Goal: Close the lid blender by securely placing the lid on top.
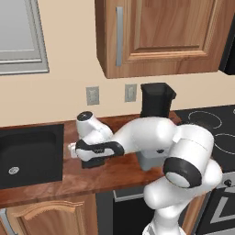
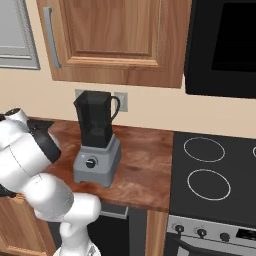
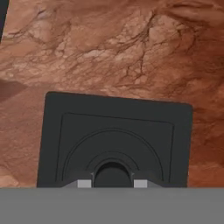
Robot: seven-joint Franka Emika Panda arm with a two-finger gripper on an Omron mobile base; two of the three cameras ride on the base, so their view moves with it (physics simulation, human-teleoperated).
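1. Right base view: blender (image 2: 97, 142) upright on wooden counter (image 2: 142, 160), jar open-topped.
2. Lid (image 3: 114, 142) flat on counter, left of blender.
3. Probably light, rigid, thin; best pinched at raised centre.
4. Gripper (image 3: 112, 183) just above lid, tips straddling the centre knob; grasp state unclear.

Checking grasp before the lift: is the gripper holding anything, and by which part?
Cannot be told. The fingers straddle the raised centre of the lid lying on the counter, but contact is hidden.

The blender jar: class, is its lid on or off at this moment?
Off. The blender jar's top is open with nothing covering it, while the lid lies flat on the wooden counter directly below the tool.
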